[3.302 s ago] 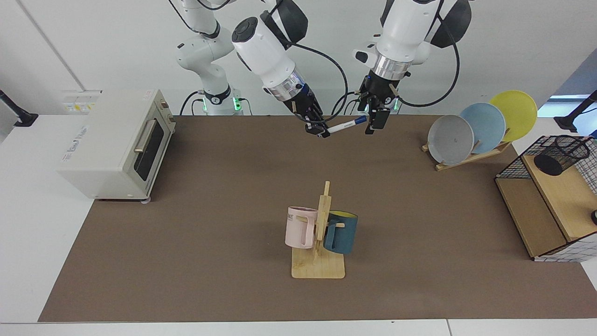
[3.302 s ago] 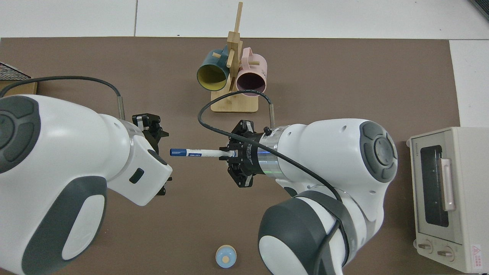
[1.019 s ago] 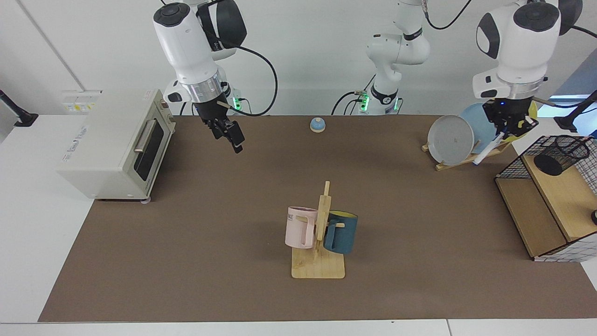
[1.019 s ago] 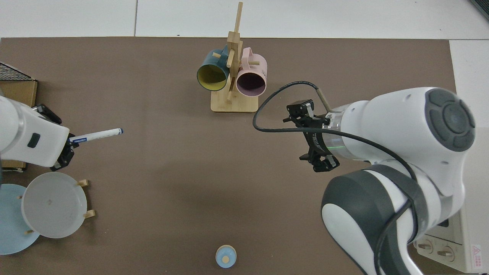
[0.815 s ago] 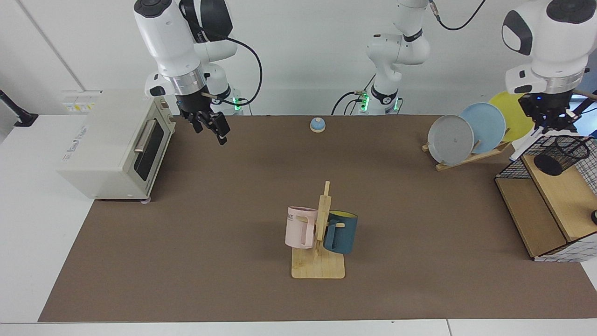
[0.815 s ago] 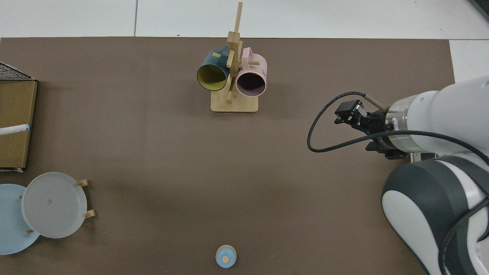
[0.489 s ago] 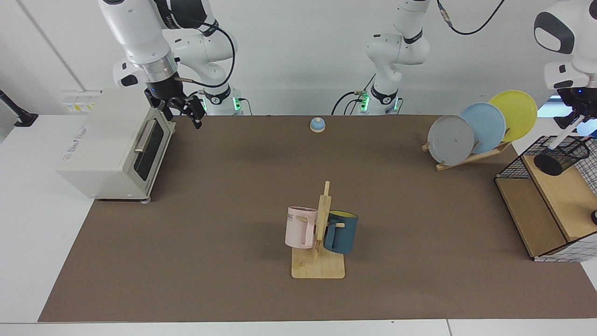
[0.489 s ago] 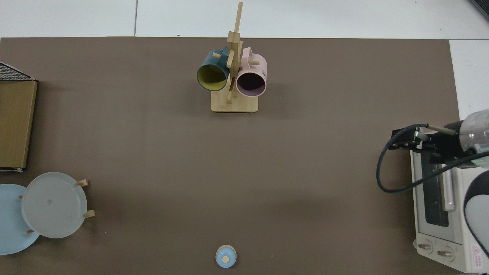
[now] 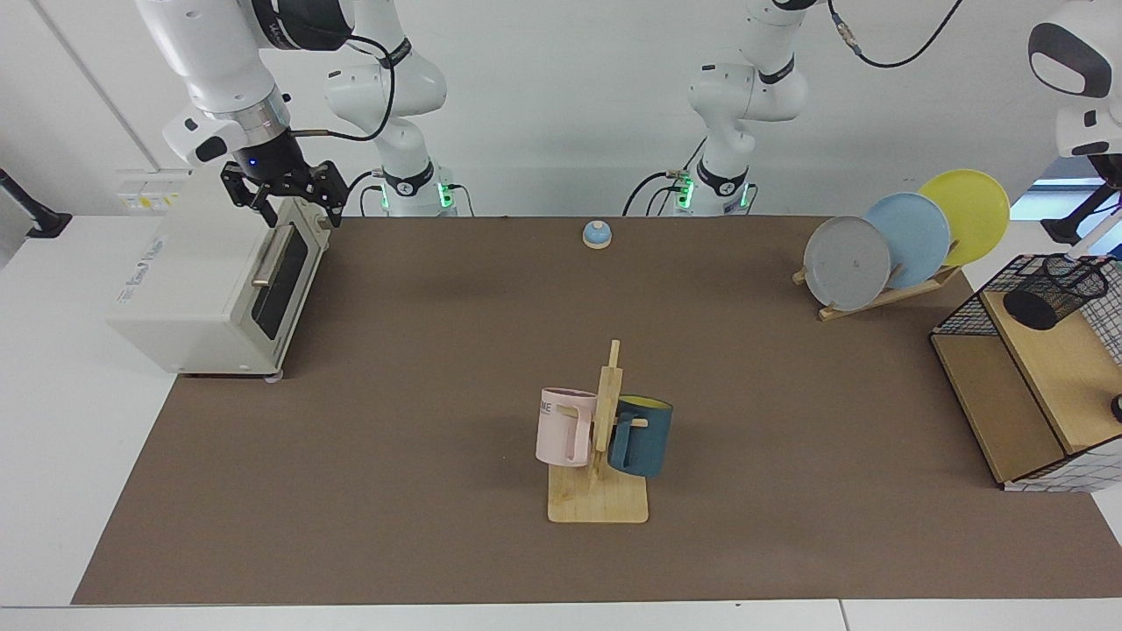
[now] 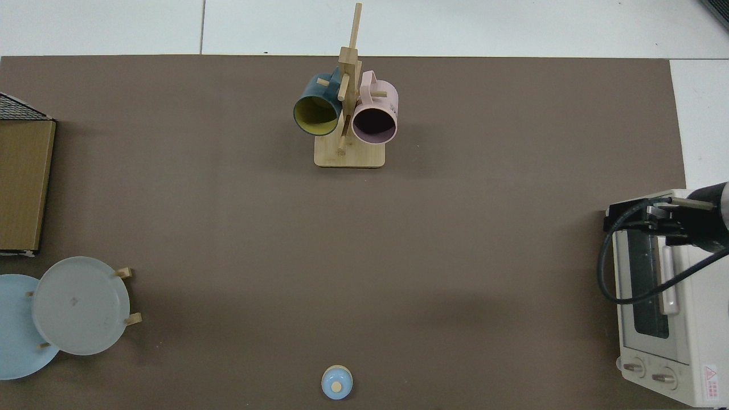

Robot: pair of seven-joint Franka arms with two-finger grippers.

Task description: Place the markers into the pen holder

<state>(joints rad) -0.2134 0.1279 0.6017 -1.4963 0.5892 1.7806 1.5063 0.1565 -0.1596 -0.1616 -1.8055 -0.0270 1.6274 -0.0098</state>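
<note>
Left tool (image 9: 1115, 188), 3 o'clock, clamps marker (image 9: 1094, 237) tilted above pen holder (image 9: 1056, 294) for drop-in; right tool (image 9: 296, 206) waits, spread apart, 10 o'clock.

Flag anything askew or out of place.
Nothing stands out. The marker slants above the pen holder, held by the left pincer at the frame edge; the right pincer hangs open over the toaster oven.

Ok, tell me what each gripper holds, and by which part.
Right gripper, open above the toaster oven, holds nothing. The marker slants over the pen holder toward the left gripper at the view's edge; any hold is hidden.
</note>
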